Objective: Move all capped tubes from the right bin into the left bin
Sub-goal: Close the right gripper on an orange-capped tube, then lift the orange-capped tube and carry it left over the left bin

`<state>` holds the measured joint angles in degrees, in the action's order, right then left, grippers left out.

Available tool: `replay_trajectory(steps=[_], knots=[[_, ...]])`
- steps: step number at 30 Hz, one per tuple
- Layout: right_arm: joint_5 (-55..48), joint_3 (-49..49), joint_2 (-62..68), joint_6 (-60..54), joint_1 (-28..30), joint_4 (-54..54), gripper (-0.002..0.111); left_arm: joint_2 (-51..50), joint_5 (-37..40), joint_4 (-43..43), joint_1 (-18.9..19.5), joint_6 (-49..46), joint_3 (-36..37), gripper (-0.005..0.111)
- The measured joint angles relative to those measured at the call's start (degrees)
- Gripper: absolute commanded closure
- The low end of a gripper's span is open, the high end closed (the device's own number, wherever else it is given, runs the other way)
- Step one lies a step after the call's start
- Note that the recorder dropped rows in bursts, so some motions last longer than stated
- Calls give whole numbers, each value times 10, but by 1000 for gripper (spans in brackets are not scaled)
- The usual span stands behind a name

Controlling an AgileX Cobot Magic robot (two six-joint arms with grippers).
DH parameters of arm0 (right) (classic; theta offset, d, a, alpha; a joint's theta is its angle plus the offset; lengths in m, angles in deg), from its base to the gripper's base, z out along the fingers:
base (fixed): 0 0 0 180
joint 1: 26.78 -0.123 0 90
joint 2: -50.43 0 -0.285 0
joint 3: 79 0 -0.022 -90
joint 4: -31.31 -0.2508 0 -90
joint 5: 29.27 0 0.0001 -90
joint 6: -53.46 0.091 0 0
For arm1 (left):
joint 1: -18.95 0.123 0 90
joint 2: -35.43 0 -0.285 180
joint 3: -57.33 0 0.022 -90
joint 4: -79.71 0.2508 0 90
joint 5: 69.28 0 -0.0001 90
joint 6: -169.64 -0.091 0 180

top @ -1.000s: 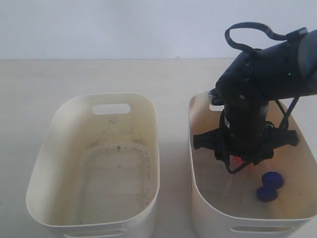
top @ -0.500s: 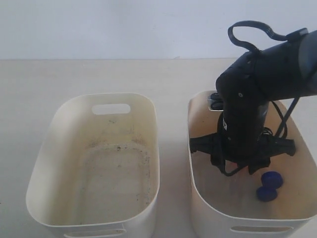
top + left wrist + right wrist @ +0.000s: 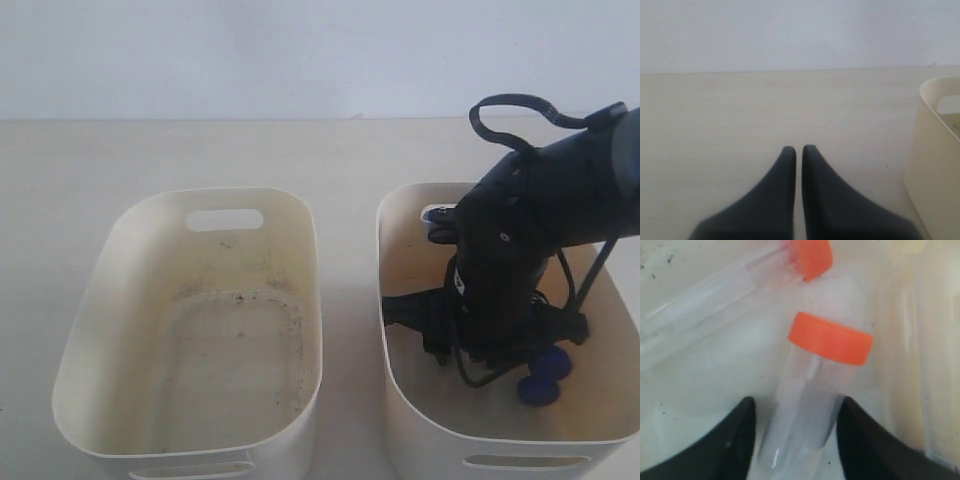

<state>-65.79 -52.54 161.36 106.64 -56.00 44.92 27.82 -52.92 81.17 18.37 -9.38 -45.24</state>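
Observation:
My right gripper (image 3: pixel 796 402) is open inside the right bin (image 3: pixel 398 395), low over its floor. Its two fingers straddle a clear capped tube (image 3: pixel 807 390) with an orange cap (image 3: pixel 830 338); the jaws have not closed on it. A second orange-capped tube (image 3: pixel 715 290) lies just beyond. In the exterior view the right arm (image 3: pixel 505 270) hides both orange-capped tubes. Two blue caps (image 3: pixel 545 375) show beside it. The left bin (image 3: pixel 100 300) holds no tubes. My left gripper (image 3: pixel 798 149) is shut and holds nothing, above bare table.
The left bin's outer wall (image 3: pixel 935 165) stands close beside my left gripper. A strip of table (image 3: pixel 350 300) separates the two bins. A black cable loop (image 3: pixel 510 110) rises above the right arm.
The right arm has sunk deeper into the right bin and shifted slightly right. The orange spot seen under it a second ago is now hidden.

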Motion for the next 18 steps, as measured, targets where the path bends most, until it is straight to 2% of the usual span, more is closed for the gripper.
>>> replay_trajectory(steps=[3,11,18], knots=[[10,4,1,1,0,1,108,0,0,0,0,0,0,102],[14,6,-13,1,0,10,108,0,0,0,0,0,0,102],[-1,-4,-114,-11,0,42,108,0,0,0,0,0,0,102]])
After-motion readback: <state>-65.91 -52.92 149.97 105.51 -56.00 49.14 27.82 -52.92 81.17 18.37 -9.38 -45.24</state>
